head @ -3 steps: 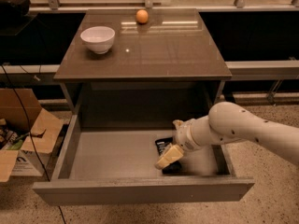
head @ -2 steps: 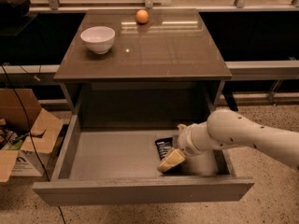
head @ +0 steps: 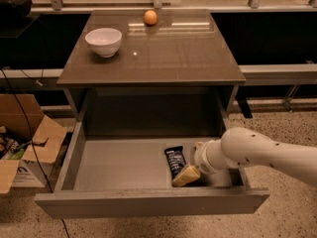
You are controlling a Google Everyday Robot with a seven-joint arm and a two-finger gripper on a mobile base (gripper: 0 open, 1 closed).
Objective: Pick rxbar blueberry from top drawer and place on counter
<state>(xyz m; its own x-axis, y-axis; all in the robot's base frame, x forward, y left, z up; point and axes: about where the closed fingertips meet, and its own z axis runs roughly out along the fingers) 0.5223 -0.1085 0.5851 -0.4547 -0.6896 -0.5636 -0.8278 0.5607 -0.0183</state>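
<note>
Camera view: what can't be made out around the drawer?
gripper, at the drawer front right: contact with the rxbar unclear; it covers the bar's near end.
rxbar lettering: too small.
drawer floor under the arm: hidden.
arm: cut off by right edge.

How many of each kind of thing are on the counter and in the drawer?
Bowl: 1, on the counter.
Orange: 1, on the counter.
Snack bar: 1, in the drawer, end effector at its near end.
Total: 3
</note>
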